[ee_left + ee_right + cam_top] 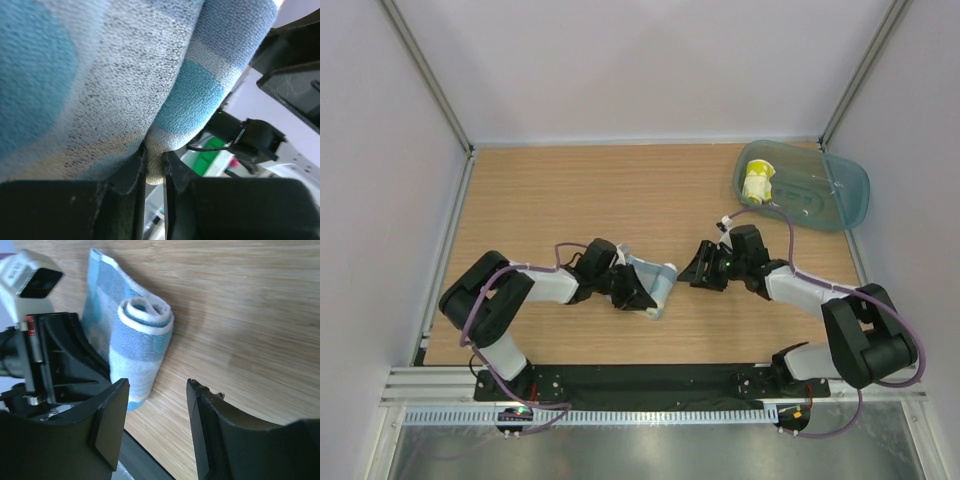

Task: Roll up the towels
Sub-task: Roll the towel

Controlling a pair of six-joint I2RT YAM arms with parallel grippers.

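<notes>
The blue towel [655, 278] lies near the middle of the wooden surface [570, 190], a bit toward 6 o'clock. It is mostly rolled up. From the right wrist you can see the swirl at its end [145, 315]. A flat bit of cloth [100, 290] sticks out beside the roll, so I think this roll is not quite done.

The left arm [535, 285] reaches in from 9 o'clock. The left jaws are squeezed nearly together, with a fold of the towel [100, 75] pinched between them. I think they hold it so the roll cannot pop open.

The right arm [790, 285] waits at 3 o'clock of the towel, just beside it and not touching. The right jaws are wide apart and hold nothing. They point at the roll, maybe ready to help press or lift it.

A blue tub [820, 195] sits at the 2 o'clock corner. A yellow rolled towel [757, 182] is inside. That looks like where finished rolls go, so one is done.
</notes>
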